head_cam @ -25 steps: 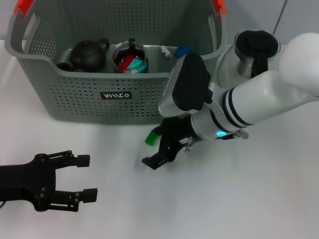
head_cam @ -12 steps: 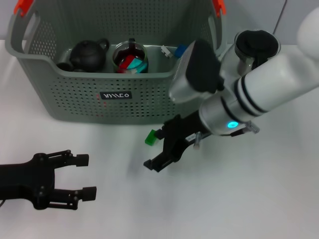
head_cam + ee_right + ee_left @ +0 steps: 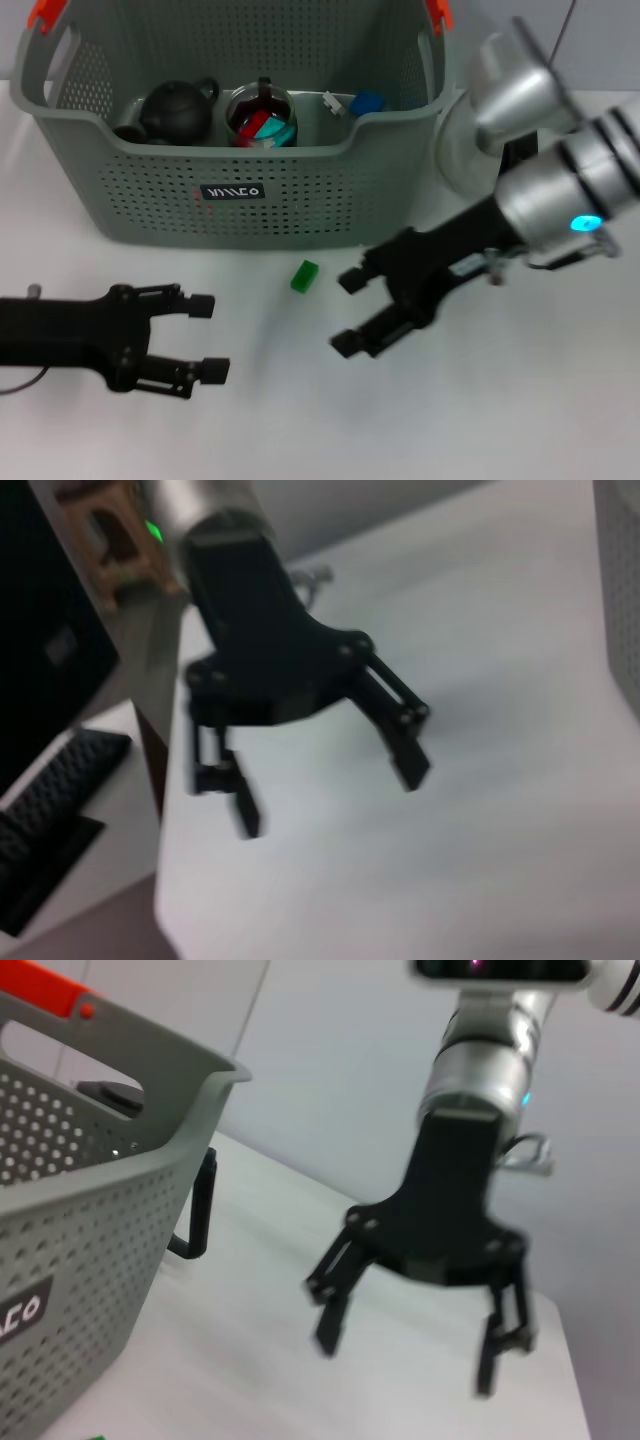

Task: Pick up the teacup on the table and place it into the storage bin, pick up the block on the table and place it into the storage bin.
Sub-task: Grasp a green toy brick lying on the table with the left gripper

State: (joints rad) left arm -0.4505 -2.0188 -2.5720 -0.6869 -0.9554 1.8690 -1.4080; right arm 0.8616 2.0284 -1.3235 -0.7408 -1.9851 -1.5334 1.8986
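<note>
The green block lies on the white table just in front of the storage bin, a grey perforated basket with orange-red handle tips. My right gripper hangs open to the right of the block, a little apart from it and holding nothing; the left wrist view shows this right gripper too. My left gripper is open and empty at the left front, also seen as the left gripper in the right wrist view. The teacup is not on the table. A small dark cup lies in the bin; I cannot tell whether it is the teacup.
Inside the bin sit a black teapot, a glass cup with red and teal contents and a blue piece. A black handle stands beside the bin's right end, behind my right arm.
My right gripper has drawn back to the right, away from the green block, which has stayed in place. My left gripper has moved right, toward the middle of the table.
</note>
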